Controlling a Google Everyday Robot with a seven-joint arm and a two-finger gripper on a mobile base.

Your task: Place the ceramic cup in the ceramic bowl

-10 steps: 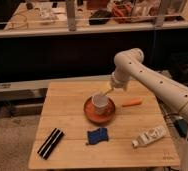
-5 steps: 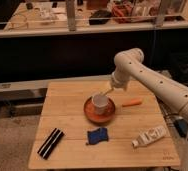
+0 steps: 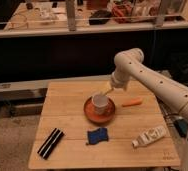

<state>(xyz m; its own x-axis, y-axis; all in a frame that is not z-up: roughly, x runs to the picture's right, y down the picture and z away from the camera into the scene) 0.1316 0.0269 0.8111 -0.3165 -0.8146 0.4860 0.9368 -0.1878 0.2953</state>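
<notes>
Whether the jaws of the gripper point(image 3: 107, 90) stand apart or together cannot be told; it hangs at the back right rim of the small white ceramic cup point(image 3: 100, 103), on a white arm reaching in from the right. The cup stands upright inside the round glossy reddish-brown ceramic bowl point(image 3: 93, 117), which sits near the middle of the light wooden table point(image 3: 67, 107), well clear of every edge. Bare wood lies open to the bowl's left and behind it. A small orange stick point(image 3: 132, 102) lies just right of the bowl, a crumpled blue cloth-like piece point(image 3: 97, 135) in front. A flat black ribbed bar point(image 3: 51, 142) lies near the front left corner, a white labelled bottle point(image 3: 149, 136) near the front right edge. Since half a second ago, gripper, cup and bowl show no shift.
</notes>
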